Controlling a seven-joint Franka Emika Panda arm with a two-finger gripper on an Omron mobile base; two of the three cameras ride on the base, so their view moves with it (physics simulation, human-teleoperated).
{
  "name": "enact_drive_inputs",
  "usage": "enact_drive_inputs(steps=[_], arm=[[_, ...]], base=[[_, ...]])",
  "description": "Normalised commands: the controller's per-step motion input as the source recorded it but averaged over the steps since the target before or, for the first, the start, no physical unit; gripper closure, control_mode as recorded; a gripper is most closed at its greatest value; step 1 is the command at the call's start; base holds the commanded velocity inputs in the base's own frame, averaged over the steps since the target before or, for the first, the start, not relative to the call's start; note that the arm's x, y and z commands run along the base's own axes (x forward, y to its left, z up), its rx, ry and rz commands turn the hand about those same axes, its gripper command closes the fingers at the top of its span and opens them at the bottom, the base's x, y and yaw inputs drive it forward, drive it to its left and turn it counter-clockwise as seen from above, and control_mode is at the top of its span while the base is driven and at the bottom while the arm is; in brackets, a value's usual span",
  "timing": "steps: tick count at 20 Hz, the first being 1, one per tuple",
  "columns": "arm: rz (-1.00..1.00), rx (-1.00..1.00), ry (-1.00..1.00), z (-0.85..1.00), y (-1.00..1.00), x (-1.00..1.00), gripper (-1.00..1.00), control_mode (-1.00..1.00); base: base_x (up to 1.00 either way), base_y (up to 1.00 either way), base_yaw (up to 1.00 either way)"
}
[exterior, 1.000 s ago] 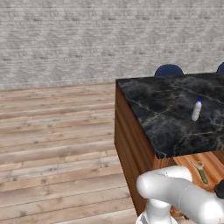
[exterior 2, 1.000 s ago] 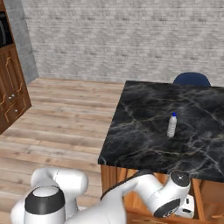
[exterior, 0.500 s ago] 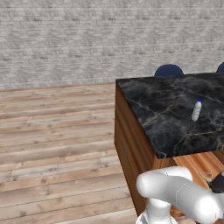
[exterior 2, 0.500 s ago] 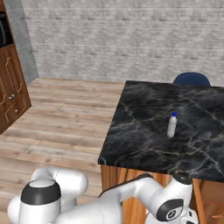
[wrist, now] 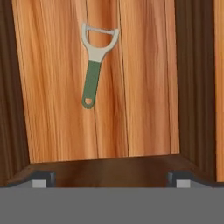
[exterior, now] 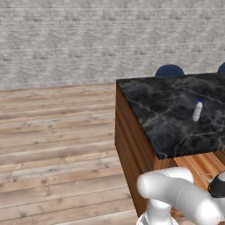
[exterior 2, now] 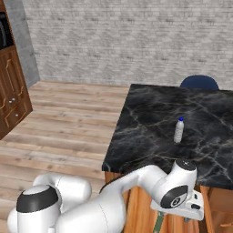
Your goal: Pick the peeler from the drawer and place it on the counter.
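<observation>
No text, label, brand, number or sign can be read anywhere in these views; the white bottle [exterior 2: 179,130] on the counter [exterior 2: 150,123] is too small to show any print, and the peeler [wrist: 95,61] lying in the drawer [wrist: 144,87] carries no marking on its green handle or metal head
</observation>
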Motion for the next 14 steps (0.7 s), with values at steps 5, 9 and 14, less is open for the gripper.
enact_drive_inputs(steps=[5,9,14], arm=[[0.00,0.00,0.00,-0.34,0.03,0.33,-1.00,-1.00],[0.00,0.00,-0.01,-0.61,0.23,0.45,-1.00,-1.00],[0.00,0.00,0.00,-0.84,0.04,0.45,-1.00,-1.00]], base=[[0.00,0.00,0.00],[0.00,0.00,0.00],[0.00,0.00,0.00]])
